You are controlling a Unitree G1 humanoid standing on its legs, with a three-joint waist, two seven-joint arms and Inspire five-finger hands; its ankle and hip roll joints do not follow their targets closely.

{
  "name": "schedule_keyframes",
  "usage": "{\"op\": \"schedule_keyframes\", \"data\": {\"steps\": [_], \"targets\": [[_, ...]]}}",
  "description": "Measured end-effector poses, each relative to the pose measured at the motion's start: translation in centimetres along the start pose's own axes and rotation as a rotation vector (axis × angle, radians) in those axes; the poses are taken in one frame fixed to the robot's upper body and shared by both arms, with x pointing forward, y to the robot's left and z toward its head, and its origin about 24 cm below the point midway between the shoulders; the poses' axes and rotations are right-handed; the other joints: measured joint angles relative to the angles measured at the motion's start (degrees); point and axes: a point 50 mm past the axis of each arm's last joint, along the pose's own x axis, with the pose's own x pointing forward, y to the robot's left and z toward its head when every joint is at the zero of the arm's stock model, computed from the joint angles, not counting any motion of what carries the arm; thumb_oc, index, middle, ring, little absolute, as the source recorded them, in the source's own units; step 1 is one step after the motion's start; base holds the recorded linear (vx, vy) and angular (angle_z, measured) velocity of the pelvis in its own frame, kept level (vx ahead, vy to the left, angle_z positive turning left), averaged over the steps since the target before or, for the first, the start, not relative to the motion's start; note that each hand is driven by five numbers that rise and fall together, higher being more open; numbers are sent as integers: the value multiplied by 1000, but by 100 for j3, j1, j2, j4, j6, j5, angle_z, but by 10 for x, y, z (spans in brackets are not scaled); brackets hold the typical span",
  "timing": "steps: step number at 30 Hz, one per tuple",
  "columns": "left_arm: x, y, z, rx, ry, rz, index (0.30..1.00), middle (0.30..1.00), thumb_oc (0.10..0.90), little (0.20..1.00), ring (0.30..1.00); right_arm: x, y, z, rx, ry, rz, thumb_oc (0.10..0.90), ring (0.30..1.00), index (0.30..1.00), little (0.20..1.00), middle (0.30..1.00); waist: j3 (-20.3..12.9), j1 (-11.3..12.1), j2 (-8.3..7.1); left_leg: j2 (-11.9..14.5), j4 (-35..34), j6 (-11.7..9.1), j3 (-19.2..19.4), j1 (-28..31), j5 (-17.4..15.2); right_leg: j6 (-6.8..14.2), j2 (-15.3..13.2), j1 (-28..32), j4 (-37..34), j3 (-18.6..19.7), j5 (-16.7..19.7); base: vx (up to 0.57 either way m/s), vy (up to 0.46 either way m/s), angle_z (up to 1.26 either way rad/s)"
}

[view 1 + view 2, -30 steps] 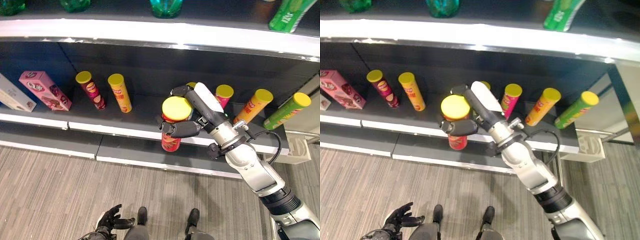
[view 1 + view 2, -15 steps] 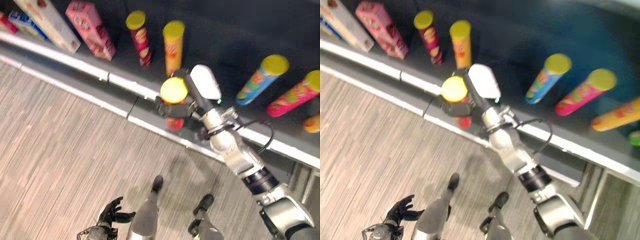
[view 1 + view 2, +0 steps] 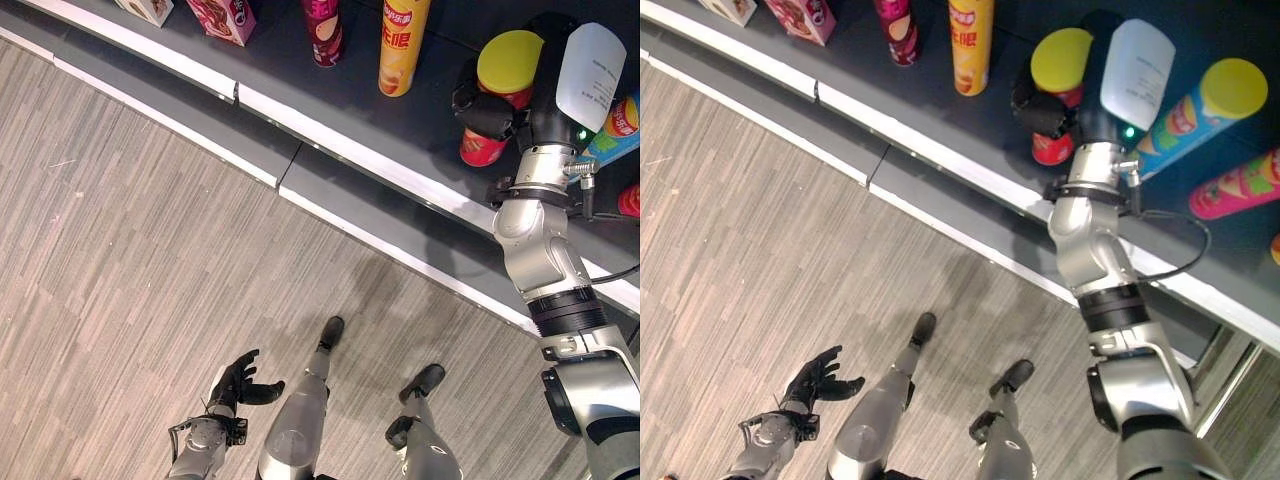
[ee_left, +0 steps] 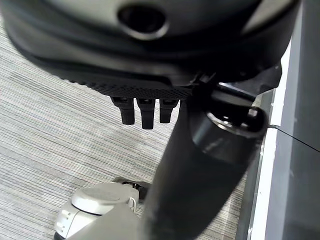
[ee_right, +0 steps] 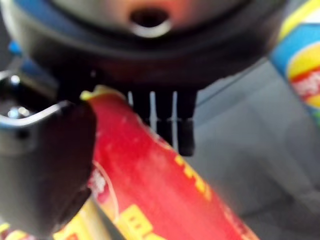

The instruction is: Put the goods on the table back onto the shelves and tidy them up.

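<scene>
The right hand (image 3: 500,105) reaches to the upper right of the head views and has its fingers (image 5: 170,117) and thumb curled round a red can (image 3: 497,95) with a yellow lid. In the right wrist view the can's red side runs between the thumb and the row of fingers. The can is held over the dark shelf (image 3: 400,130), close to its white front edge.

On the shelf: a yellow can (image 3: 402,45) to the held can's left, a dark red can (image 3: 325,28) further left, a pink box (image 3: 225,15) at the top left, and a blue can (image 3: 1200,110) and pink can (image 3: 1240,185) to the right.

The left hand (image 3: 238,380) hangs at the lower left over the wood floor (image 3: 120,230), fingers loosely spread, holding nothing.
</scene>
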Motion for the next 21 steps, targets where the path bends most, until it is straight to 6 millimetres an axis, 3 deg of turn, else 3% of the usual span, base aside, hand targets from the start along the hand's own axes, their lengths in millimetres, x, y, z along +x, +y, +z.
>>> {"op": "schedule_keyframes", "data": {"steps": [13, 21], "targets": [[0, 1, 0, 2, -1, 4, 900, 900, 800, 900, 900, 12, -2, -2, 85, 92, -59, 400, 300, 300, 300, 300, -10, 23, 17, -90, 0, 5, -121, -80, 4, 17, -88, -5, 0, -136, -12, 9, -6, 5], [0, -4, 0, 21, -1, -17, 900, 900, 800, 900, 900, 18, -2, -12, 117, 181, -96, 400, 300, 300, 300, 300, -28, 156, 47, -116, 10, 15, -171, -138, 13, 28, -104, -29, -1, -175, -19, 4, -4, 2]]}}
